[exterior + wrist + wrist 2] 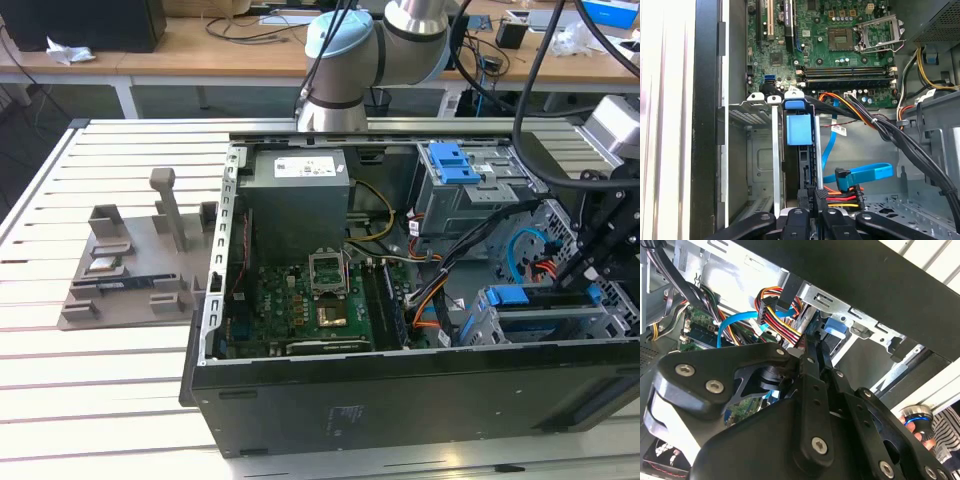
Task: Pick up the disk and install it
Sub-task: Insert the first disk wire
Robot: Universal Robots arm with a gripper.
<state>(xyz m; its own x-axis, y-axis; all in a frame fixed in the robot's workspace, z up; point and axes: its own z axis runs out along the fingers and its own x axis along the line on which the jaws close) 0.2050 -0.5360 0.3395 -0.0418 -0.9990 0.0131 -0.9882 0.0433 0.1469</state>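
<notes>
Disk [799, 135] stands on edge in the lower drive bay [752, 145], long axis running straight away from the gripper [809, 216]. Gripper sits directly behind its near end, fingers drawn close and apparently pinching that edge, pushing along the slot line.

Bright even light; white glare, close linkage sharp.

White slatted worktable [110, 400], wooden desk [190, 50] behind, strewn with cables [235, 25]
</notes>
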